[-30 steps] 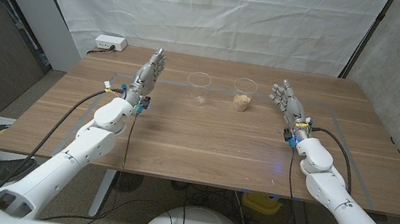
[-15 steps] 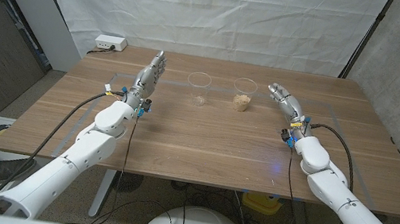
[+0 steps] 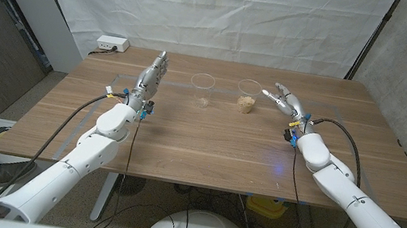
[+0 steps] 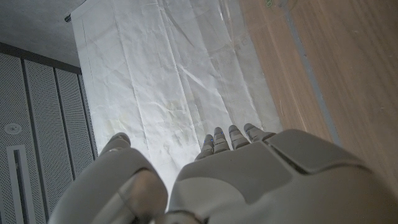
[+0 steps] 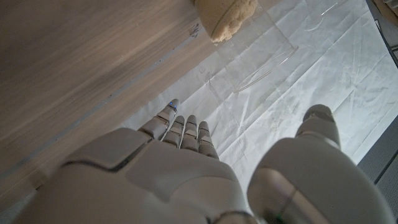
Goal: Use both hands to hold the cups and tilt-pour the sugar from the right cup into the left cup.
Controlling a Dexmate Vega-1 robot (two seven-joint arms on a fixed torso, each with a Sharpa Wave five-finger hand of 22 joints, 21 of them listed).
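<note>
Your wooden table point(image 3: 207, 143) stands before a white sheet point(image 3: 204, 8). From the head, the right cup point(image 3: 248, 97) holds brown sugar point(image 3: 245, 104); the left cup point(image 3: 202, 90) has a trace you can barely make out. Your left hand point(image 3: 151, 77) and right hand point(image 3: 286, 102) hold nothing, fingers extended. At your right wrist, the sugar cup point(image 5: 239, 37) is cut off.

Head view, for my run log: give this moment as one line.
phase: reach | right hand: open, near sugar cup, not touching | left hand: open, apart from empty cup | cups: upright on table
</note>
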